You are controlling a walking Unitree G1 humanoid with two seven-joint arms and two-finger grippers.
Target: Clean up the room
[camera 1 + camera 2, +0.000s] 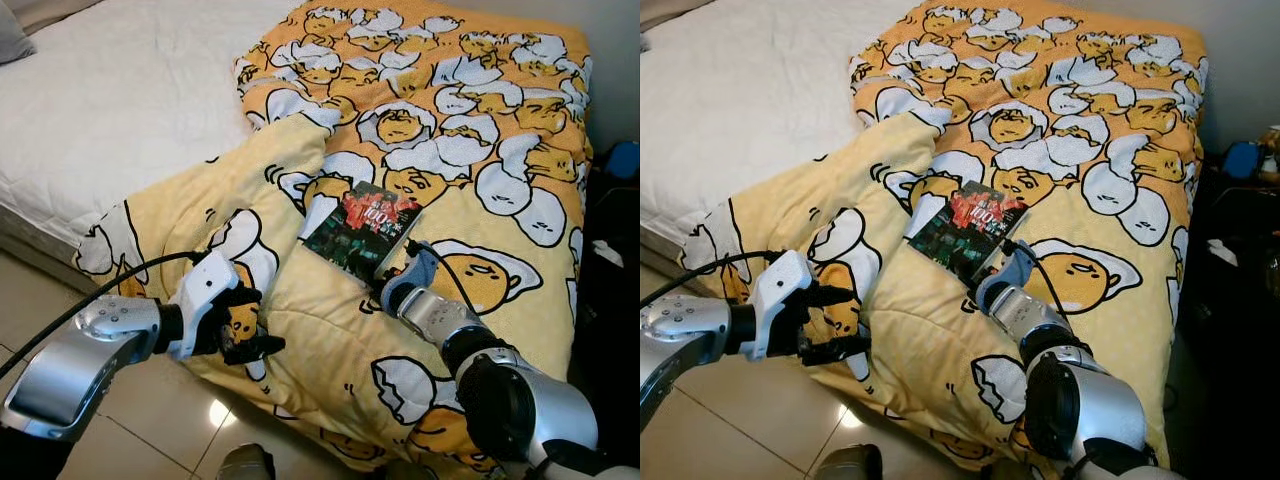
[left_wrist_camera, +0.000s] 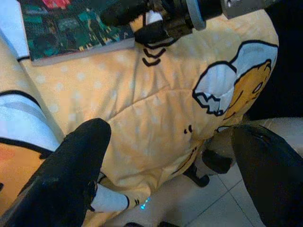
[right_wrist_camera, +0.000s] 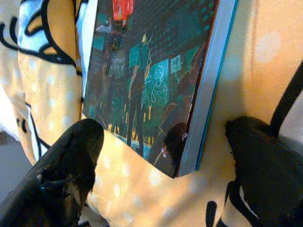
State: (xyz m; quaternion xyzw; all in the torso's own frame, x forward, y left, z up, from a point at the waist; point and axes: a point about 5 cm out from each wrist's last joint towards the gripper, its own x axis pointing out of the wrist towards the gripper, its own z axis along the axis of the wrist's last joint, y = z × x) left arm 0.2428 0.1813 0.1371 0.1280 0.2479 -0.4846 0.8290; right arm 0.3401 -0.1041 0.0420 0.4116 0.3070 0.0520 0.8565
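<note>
Right arm's big silver elbow sat closest to the camera, reaching up onto the yellow egg-character blanket (image 1: 480, 180) toward the book (image 1: 361, 229). So the book is the landmark: a dark-covered paperback with red lettering, lying flat on the blanket, roughly mid-bed where the quilt folds over.

Right gripper (image 3: 163, 161) was right at the book's near corner. In the right wrist view its two black fingers (image 3: 71, 165) were spread wide, one on each side of that corner, hovering just above the blanket and not clamping anything. The cover art showed a figure against teal and green.

Left gripper (image 1: 240, 325) was well off to the left of the book and lower down, at the blanket's hanging edge near the tiled floor (image 1: 150, 420). Its fingers were also spread apart in the left wrist view, with a fold of quilt bulging between them; couldn't tell if they actually touched the fabric.

Beyond the book on the left, bare white mattress (image 1: 120, 90). To the book's right, past the bed's edge, a dark area with a blue thing (image 1: 622, 158) I couldn't make out.
</note>
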